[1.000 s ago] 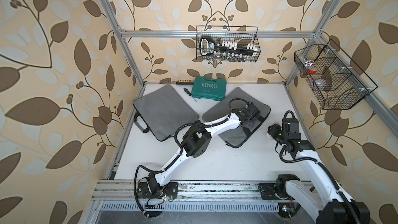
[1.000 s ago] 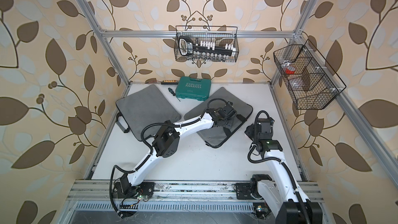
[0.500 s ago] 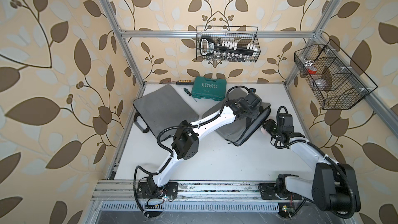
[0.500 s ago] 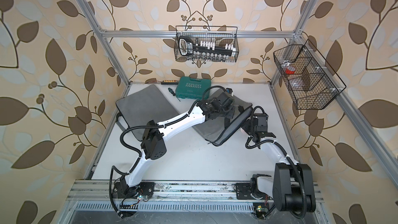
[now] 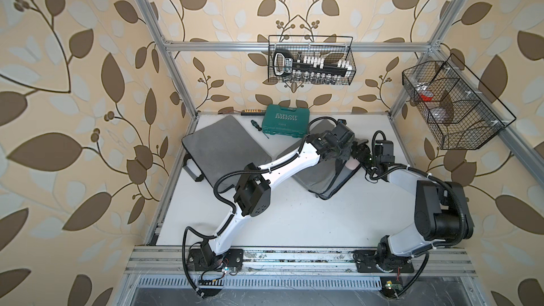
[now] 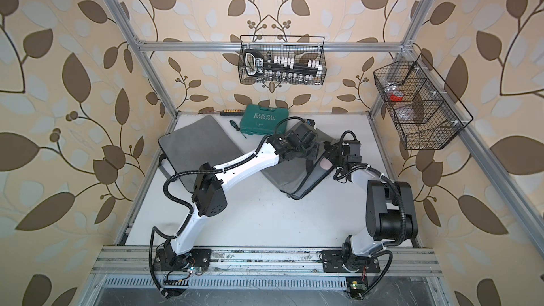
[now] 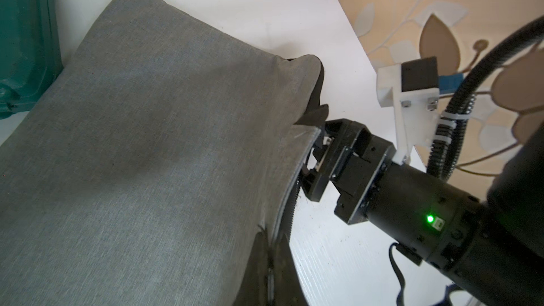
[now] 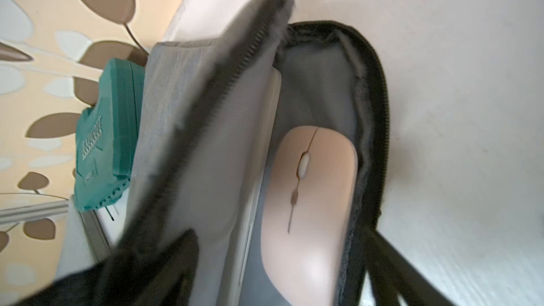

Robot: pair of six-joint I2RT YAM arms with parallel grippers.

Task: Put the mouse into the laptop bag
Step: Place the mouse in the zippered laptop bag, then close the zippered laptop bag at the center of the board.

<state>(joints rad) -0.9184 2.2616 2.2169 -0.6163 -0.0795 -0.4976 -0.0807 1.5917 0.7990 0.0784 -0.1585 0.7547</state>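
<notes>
The mouse [image 8: 309, 201] is seen lying inside the laptop bag [image 7: 147, 142], just ahead of the spread right pincer [image 7: 312, 163] with its long axis in line with it, while the upper flap [image 8: 191, 142] is pinched up by the left pincer [image 5: 344, 154].

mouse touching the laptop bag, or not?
Touching. The right wrist view shows the mouse lying inside the open mouth of the laptop bag, resting flat on the grey lining with no gap under it.

We see the white worktop [image 5: 294, 225] carrying a closed grey bag [image 5: 223, 148], the laptop bag [image 5: 316, 176] (unzipped), a green case [image 5: 287, 120] and a screwdriver [image 5: 259, 128].
</notes>
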